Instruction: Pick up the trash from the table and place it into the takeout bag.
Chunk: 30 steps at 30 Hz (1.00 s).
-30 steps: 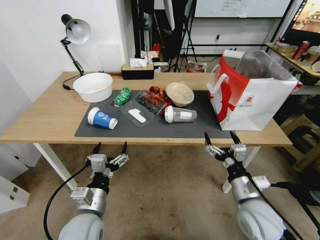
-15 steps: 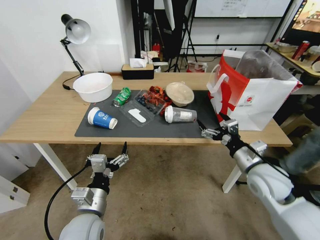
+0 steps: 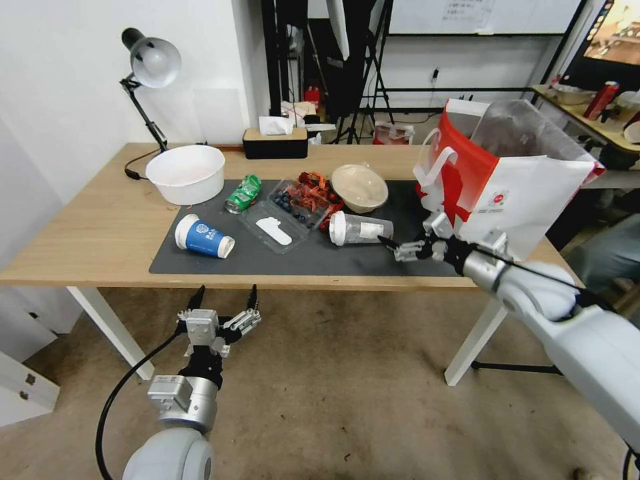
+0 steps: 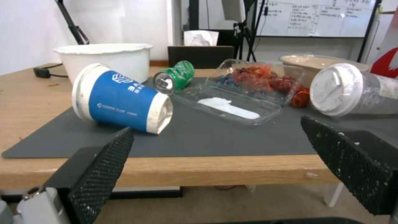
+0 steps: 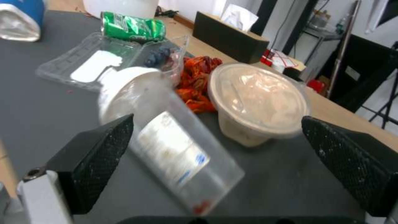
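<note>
The trash lies on the table's [image 3: 100, 230] dark mat [image 3: 313, 257]: a blue paper cup [image 3: 203, 238] on its side, a crushed green can [image 3: 243, 193], an open clear clamshell [image 3: 287, 213], red shells [image 3: 319, 189], a beige lidded bowl [image 3: 360, 187] and a clear lidded cup [image 3: 360, 230] on its side. The takeout bag [image 3: 513, 200] stands open at the right end. My right gripper [image 3: 407, 233] is open just over the mat, just to the right of the clear cup's base. In the right wrist view its fingers [image 5: 95, 155] flank the clear cup [image 5: 166, 137] and the bowl [image 5: 257, 102]. My left gripper [image 3: 226, 293] hangs open in front of the table's front edge.
A white tub [image 3: 187, 173], a desk lamp [image 3: 152, 63] and a black tissue box [image 3: 275, 141] stand at the table's back left. Bare wood lies left of the mat. Stands and a side table crowd the room behind and to the right.
My right arm has reached left over the mat, up to the clear cup's base. The left arm has barely moved.
</note>
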### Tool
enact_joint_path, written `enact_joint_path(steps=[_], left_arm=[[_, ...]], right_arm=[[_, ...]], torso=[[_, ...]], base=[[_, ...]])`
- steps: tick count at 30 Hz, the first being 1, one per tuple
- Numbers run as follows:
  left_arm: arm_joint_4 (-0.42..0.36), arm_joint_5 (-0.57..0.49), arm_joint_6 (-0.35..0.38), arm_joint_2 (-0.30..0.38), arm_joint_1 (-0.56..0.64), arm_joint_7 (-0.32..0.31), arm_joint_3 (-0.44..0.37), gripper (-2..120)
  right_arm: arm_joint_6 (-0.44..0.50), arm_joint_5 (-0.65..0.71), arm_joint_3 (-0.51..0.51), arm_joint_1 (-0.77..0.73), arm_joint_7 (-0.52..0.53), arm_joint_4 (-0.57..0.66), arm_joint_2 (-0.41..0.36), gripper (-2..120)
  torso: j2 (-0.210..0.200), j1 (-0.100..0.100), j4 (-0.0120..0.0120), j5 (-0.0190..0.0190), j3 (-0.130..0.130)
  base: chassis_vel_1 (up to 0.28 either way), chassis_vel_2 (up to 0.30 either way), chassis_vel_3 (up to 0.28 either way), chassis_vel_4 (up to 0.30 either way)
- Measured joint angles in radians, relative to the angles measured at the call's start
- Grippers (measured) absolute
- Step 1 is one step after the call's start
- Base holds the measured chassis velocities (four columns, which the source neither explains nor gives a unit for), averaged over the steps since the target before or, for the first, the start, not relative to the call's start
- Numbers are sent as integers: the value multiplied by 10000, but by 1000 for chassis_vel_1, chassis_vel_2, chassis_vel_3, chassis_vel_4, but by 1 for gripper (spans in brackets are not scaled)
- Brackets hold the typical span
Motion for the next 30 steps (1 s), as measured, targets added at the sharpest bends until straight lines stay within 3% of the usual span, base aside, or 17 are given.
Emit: enact_joint_path(steps=[14, 30], left_arm=[[-2, 125, -17, 3, 1, 43, 84, 100], [-46, 139, -55, 4, 39, 51, 85, 100]], right_arm=[[20, -225, -1533, 1310, -699, -1732, 946, 100], [-13, -252, -2199, 1910, -1140, -2414, 1085, 100]], torso=[[0, -1, -3, 1, -2], [1, -1, -3, 1, -2]], base=[[0, 0, 0, 0], [0, 0, 0, 0]])
